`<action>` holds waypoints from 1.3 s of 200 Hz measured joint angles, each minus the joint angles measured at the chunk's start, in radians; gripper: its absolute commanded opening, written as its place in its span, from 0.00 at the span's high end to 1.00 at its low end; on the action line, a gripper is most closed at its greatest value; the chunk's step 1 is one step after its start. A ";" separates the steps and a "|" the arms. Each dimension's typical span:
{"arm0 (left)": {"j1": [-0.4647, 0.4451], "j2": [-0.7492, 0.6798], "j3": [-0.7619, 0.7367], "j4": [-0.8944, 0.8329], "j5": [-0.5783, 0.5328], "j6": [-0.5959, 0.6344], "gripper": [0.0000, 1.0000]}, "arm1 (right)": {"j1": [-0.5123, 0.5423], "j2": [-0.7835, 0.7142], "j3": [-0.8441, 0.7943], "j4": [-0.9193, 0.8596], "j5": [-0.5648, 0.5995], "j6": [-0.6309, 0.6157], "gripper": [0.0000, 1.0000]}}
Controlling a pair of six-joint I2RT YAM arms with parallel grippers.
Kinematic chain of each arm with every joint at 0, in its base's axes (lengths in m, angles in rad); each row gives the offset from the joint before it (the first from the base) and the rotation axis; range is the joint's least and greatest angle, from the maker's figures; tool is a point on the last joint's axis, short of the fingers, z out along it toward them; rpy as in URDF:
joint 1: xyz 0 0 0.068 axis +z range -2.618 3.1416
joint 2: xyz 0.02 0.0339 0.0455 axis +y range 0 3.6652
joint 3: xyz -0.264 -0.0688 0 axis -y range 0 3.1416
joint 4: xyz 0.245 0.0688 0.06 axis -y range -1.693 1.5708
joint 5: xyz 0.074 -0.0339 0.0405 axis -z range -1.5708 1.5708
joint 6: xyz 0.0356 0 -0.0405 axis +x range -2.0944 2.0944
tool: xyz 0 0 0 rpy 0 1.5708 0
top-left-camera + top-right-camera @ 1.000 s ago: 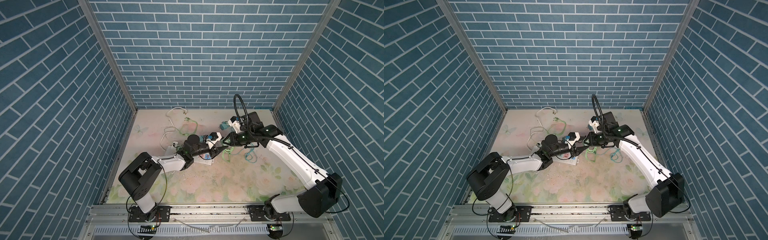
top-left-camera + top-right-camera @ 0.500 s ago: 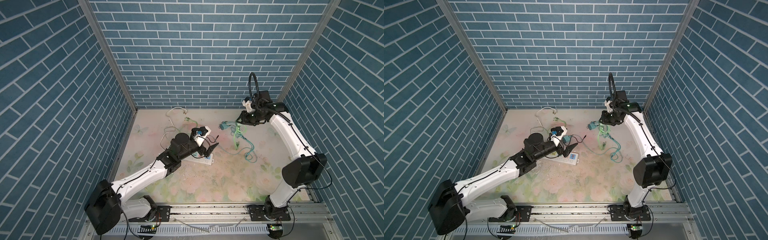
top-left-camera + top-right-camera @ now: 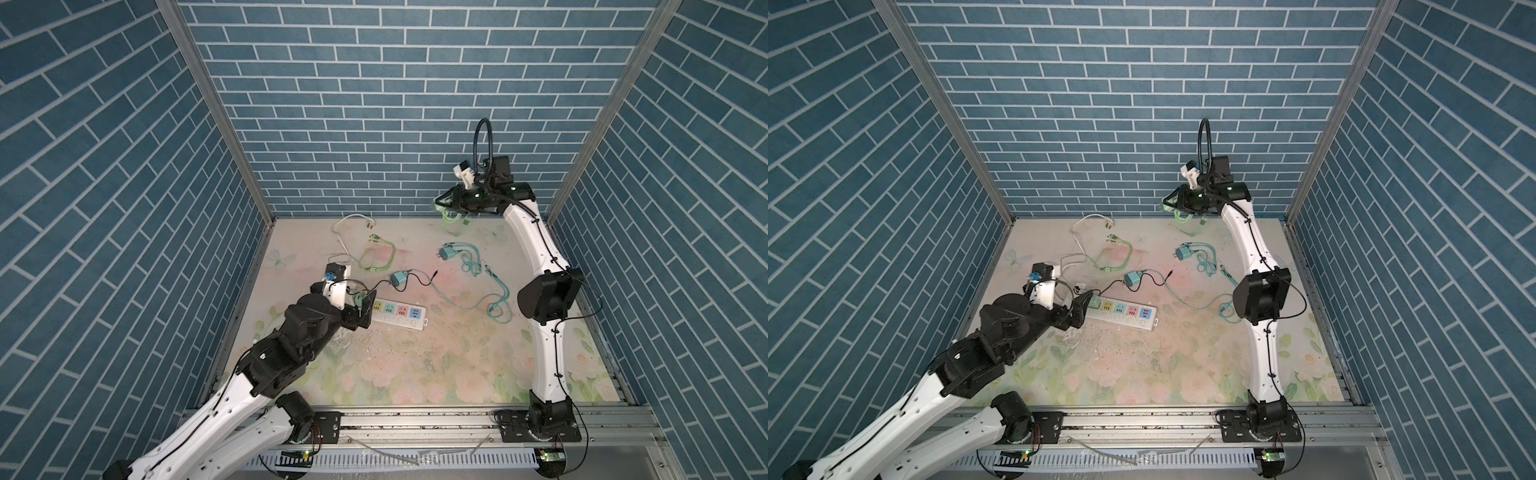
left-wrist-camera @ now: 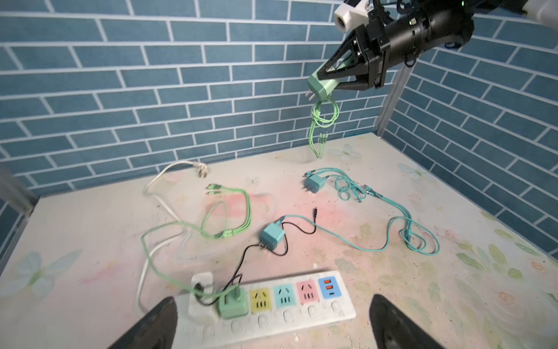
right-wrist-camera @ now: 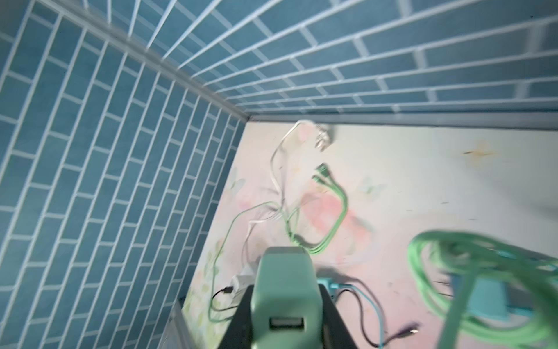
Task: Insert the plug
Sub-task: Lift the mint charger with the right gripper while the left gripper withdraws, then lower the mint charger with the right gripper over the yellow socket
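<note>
Right gripper is high in the upper right of both top views, close to the brick wall. Black jaws pinch the mint plug: smooth boxy plastic, rounded corners, two metal prongs pointing away from the arm. Its green cable hangs coiled underneath, clear of the mat.

Left gripper is raised at centre-left, at the left end of the power strip, with black wedge fingers spread wide. The strip is a long white glossy bar with rounded ends, flat on the mat, showing yellow, teal, pink and blue socket faces. A second green plug is seated in its left end socket.

The floral mat is matte, scuffed and crumb-speckled. Loose behind the strip:
- teal cube charger with a thin black lead
- another teal charger with tangled teal cable
- green cable loop
- white cord

The lower half of the mat is open. The right arm sits tight to the back corner.
</note>
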 measured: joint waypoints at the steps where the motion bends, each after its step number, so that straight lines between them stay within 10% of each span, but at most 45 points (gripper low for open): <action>1: 0.000 -0.006 0.000 -0.005 -0.002 -0.003 0.00 | 0.003 0.002 0.000 -0.001 -0.005 -0.003 1.00; 51: 0.000 -0.253 0.015 -0.214 -0.130 -0.097 0.00 | 0.185 0.019 -0.068 -0.189 -0.074 -0.275 1.00; 102: 0.000 -0.249 0.029 -0.285 -0.216 -0.130 0.00 | 0.361 0.019 -0.225 -0.359 0.236 -0.489 1.00; 148: 0.000 -0.201 0.029 -0.281 -0.285 -0.099 0.00 | 0.473 0.018 -0.393 -0.346 0.437 -0.571 1.00; 260: 0.000 -0.204 0.005 -0.188 -0.352 -0.028 0.00 | 0.562 -0.023 -0.395 -0.223 0.435 -0.620 1.00</action>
